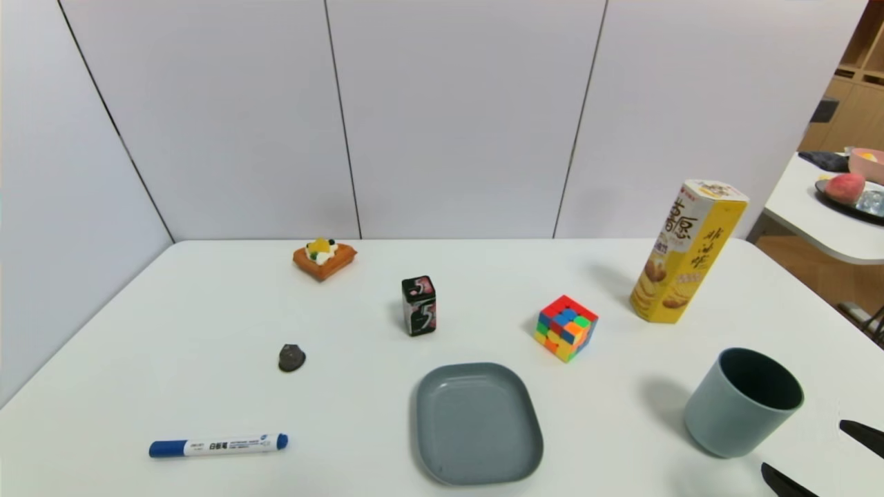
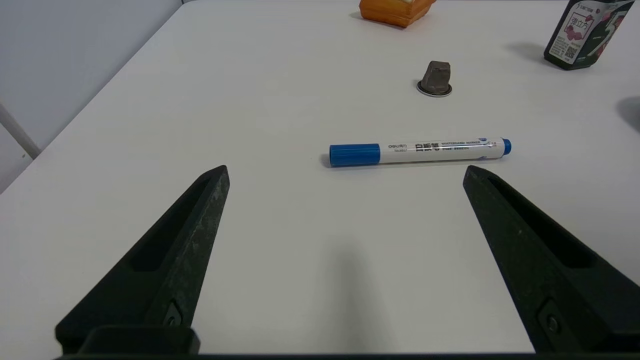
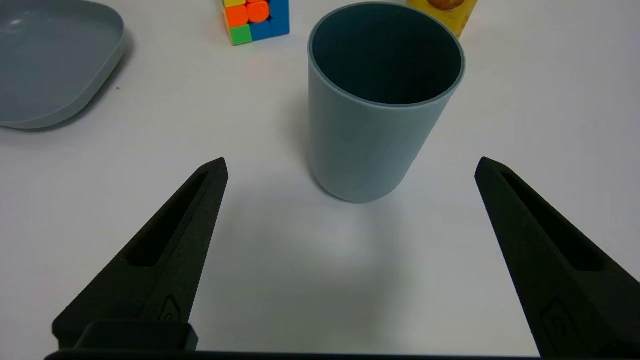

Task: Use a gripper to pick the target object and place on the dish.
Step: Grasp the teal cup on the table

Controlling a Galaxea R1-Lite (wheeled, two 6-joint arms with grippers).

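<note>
Right claw (image 3: 351,167) wide and empty, just near side of the cup (image 1: 742,404).

Cup upright on the table (image 1: 345,414), right side, near end; not touched. Dish (image 1: 478,424) left of it, near middle, nothing on it. Puzzle cube (image 1: 566,328) between them but farther back; tall yellow snack box (image 1: 688,252) far right, behind cup. Black gum pack (image 1: 419,306) far middle, waffle pastry (image 1: 323,259) far left, small dark lump (image 1: 291,357) left, marker (image 1: 218,445) near left. Left claw (image 2: 346,170) wide, empty, on the near side of the marker.
</note>
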